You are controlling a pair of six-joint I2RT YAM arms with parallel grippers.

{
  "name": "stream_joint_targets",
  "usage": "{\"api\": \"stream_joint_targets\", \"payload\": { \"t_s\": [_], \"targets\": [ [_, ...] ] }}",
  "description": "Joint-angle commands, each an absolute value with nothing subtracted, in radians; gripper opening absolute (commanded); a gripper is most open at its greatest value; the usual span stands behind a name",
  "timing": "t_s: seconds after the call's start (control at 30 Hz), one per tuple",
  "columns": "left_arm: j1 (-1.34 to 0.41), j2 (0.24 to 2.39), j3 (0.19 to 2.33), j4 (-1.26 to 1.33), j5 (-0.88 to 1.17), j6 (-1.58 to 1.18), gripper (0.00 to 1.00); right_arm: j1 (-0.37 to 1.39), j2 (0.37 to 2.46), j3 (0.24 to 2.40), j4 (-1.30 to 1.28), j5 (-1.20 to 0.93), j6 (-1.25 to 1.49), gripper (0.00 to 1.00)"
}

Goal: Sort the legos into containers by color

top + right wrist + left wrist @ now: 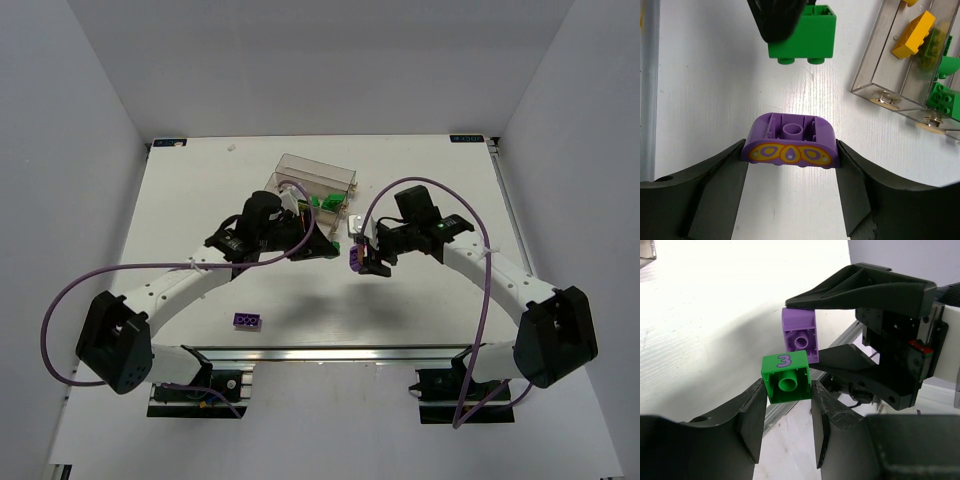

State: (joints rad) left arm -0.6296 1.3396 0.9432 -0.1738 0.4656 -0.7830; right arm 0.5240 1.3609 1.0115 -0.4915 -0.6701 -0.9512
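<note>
Left claw [787, 387] is closed partway on a green brick [786, 377] marked with a purple 3, one finger [752, 420] pressed to each side and the brick's hollow underside facing the wrist camera. Nearer and further left, a loose purple brick [248, 320] lies alone on the white table [180, 200], well apart from both claws. Beyond the left claw, toward the far edge, stand the clear bins [315, 180], joined side by side. The right wrist view shows a yellow brick [912, 35] in one compartment and green bricks [942, 95] in the one beside it. The left arm's wrist sits just in front of the bins and hides part of their near side from above.

To the right, the right claw [790, 150] stands wide and clamps a purple curved brick [790, 142] with a yellow and orange pattern on its face, a finger against each end. The two held bricks are near each other but apart, with bare table showing between them in the right wrist view. The two claws point toward each other, just near of the bins.
</note>
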Motion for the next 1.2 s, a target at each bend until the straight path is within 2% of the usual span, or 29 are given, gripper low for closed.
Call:
{"api": "stream_joint_targets", "payload": {
  "t_s": [0.0,0.13,0.27,0.43,0.73,0.9,1.0,1.13,1.17],
  "targets": [
    [-0.626,1.293,0.977,-0.206,0.436,-0.752,0.04,0.514,1.344,1.005,-0.492,-0.667,-0.96,0.0],
    [-0.603,1.299,1.023,-0.265,0.384,-0.726,0.03,0.505,1.341,1.002,-0.48,-0.649,-0.937,0.0],
    [-0.566,1.342,1.109,-0.337,0.243,-0.7,0.02,0.483,1.336,1.011,-0.44,-0.605,-0.848,0.0],
    [-0.506,1.5,1.259,-0.403,0.099,-0.683,0.03,0.46,1.322,1.022,-0.391,-0.568,-0.717,0.0],
    [-0.462,1.825,1.567,-0.459,0.017,-0.588,0.05,0.44,1.316,1.037,-0.356,-0.543,-0.634,0.0],
    [-0.431,1.934,1.693,-0.495,-0.04,-0.571,0.06,0.436,1.319,1.043,-0.347,-0.557,-0.618,0.0],
    [-0.422,1.989,1.747,-0.52,-0.043,-0.558,0.11,0.431,1.321,1.042,-0.339,-0.557,-0.617,0.0],
    [-0.413,2.045,1.804,-0.548,-0.037,-0.548,0.34,0.428,1.342,1.055,-0.327,-0.545,-0.597,0.0],
    [-0.413,2.051,1.809,-0.551,-0.032,-0.546,0.44,0.425,1.345,1.06,-0.321,-0.538,-0.586,0.0]
  ]
}}
